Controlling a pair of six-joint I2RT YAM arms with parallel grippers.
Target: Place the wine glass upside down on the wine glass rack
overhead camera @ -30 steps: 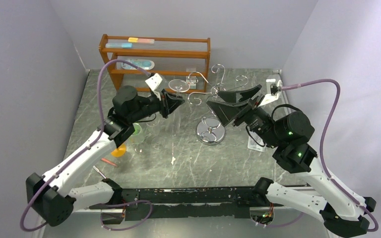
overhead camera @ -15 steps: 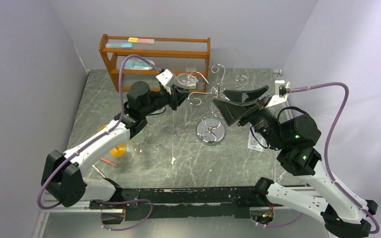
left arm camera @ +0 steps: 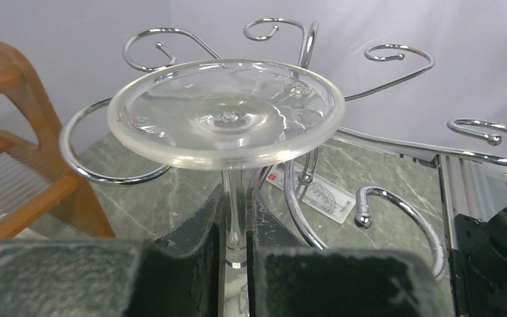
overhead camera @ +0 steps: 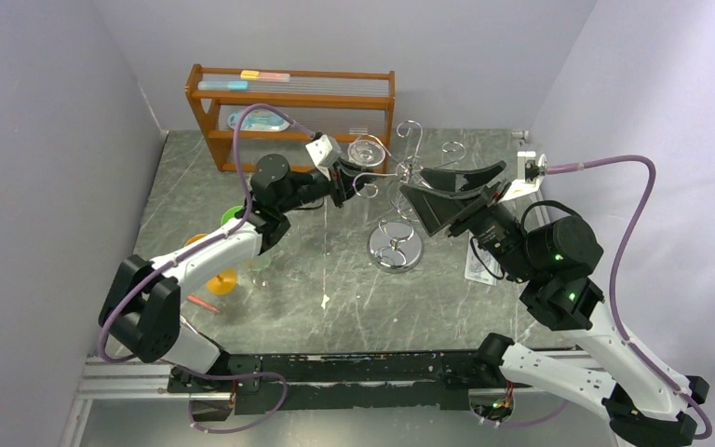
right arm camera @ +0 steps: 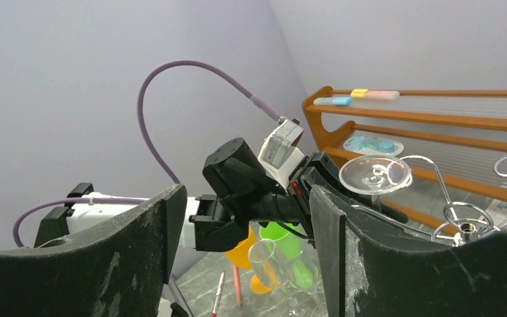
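My left gripper [overhead camera: 343,182] is shut on the stem of a clear wine glass [left arm camera: 226,113], held upside down with its round foot on top. In the top view the foot [overhead camera: 365,150] is level with the curled arms of the chrome wine glass rack [overhead camera: 408,168], at the rack's left side. In the left wrist view the foot sits between two spiral arms [left arm camera: 99,173], the stem [left arm camera: 236,218] between my pads. My right gripper [overhead camera: 451,193] is open and empty, raised right of the rack's post. The right wrist view shows the left gripper [right arm camera: 323,198] and the glass foot [right arm camera: 375,174].
A brown wooden shelf unit [overhead camera: 290,112] stands at the back. Other clear glasses [overhead camera: 273,270], a green cup [overhead camera: 235,214] and an orange cup [overhead camera: 220,279] stand left of the rack's mirrored base [overhead camera: 394,250]. Pens [overhead camera: 204,304] lie near the front left. A white card [overhead camera: 477,270] lies right.
My left arm has reached further right and back, carrying the upturned glass up to the rack's left arms. My right gripper rose slightly, then stayed still and open.
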